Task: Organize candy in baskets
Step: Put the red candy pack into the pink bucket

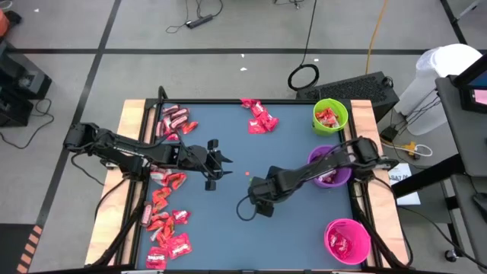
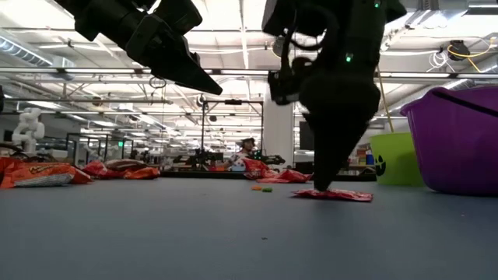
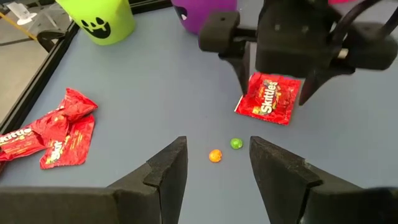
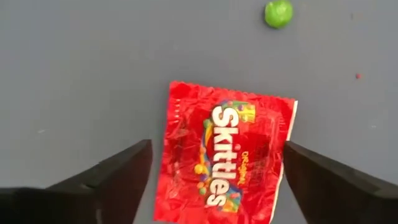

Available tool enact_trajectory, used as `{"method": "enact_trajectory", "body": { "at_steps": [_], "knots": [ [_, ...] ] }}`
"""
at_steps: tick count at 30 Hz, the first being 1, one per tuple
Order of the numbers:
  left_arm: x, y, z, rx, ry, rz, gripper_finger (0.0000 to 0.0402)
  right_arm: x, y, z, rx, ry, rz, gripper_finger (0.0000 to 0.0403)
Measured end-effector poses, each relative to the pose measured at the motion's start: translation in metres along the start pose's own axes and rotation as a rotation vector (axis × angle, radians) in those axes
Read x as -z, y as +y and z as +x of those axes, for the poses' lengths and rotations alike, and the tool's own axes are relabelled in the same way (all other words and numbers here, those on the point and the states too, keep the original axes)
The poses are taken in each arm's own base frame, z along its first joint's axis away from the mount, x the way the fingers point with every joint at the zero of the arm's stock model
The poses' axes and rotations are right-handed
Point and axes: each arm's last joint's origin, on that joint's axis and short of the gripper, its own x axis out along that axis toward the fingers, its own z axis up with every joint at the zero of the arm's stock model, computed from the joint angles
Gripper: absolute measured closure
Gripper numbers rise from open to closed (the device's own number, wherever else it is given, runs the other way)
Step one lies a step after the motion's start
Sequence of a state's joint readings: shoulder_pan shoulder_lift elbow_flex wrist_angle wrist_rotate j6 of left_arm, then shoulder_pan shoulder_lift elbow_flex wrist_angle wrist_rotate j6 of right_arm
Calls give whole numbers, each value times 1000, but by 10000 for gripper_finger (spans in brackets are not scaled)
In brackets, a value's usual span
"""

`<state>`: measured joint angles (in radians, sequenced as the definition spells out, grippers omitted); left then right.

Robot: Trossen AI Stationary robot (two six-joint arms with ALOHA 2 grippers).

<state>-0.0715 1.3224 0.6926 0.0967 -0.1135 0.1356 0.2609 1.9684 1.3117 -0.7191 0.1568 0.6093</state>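
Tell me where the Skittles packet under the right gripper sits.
The Skittles packet lies flat on the table near its middle, between the open fingers of the right gripper, with a loose green candy and orange candy close by.

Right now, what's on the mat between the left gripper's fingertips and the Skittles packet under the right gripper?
In the left wrist view, two loose round sweets, one orange and one green, lie between the open left gripper and the Skittles packet. The rest is bare mat. The right gripper straddles the packet, open.
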Motion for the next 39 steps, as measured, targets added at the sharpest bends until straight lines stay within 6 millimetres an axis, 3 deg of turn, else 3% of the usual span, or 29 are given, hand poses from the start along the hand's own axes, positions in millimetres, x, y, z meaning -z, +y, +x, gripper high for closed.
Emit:
{"method": "enact_trajectory", "body": {
  "at_steps": [5, 10, 23, 29, 34, 39],
  "knots": [
    [0, 0, 0, 0, 0, 0, 222, -4, -5, 12, 10, 28, 10, 23],
    [0, 0, 0, 0, -1, 0, 222, -9, -12, 15, -27, 57, 19, 43],
    [0, 0, 0, 0, 0, 1, 222, -10, -14, 16, -39, 63, -1, 255],
    [0, 0, 0, 0, 0, 1, 222, -10, -14, 15, -44, 58, -22, 318],
    [0, 0, 0, 0, 0, 1, 222, -4, -12, -2, -44, 45, -46, 350],
    [0, 0, 0, 0, 0, 1, 222, 5, -8, -44, -99, 21, -40, 365]
  ]
}}
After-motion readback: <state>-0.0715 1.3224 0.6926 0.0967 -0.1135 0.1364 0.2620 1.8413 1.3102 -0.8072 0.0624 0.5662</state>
